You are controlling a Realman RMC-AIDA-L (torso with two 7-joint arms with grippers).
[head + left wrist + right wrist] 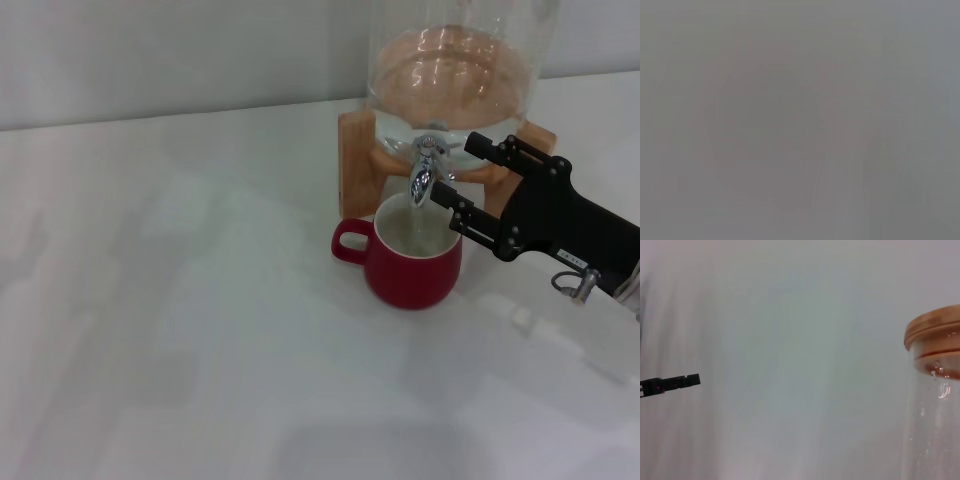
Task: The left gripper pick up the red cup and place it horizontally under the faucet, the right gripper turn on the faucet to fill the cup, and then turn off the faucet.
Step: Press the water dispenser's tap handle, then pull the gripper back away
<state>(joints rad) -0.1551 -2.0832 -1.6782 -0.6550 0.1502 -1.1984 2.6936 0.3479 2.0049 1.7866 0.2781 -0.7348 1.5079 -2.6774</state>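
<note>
My right claw (447,176), all black and flat-sided with visible screws and a small white label, reaches in from the right and sits at the faucet (424,175), its two long parallel fingers spread wide, one finger (462,215) running just over the rim of the red cup (410,258) and the other higher, beside the wooden stand (356,160). The faucet is a small shiny chrome tap with a downward spout, fitted low on a clear glass jar (455,60) that holds water and rests on that pale wooden stand. Directly below my fingertips the red cup stands upright on the smooth white worktop (180,330); it is squat, rounded and glossy, white inside, with its small loop handle turned away from my claw, and liquid shows inside it. The spout hangs right over its mouth. In my right wrist view I see the jar's round wooden lid (935,337) above the clear, droplet-flecked glass, and one black fingertip (675,382). My left claw is out of sight; its wrist view is only a grey blur.
</note>
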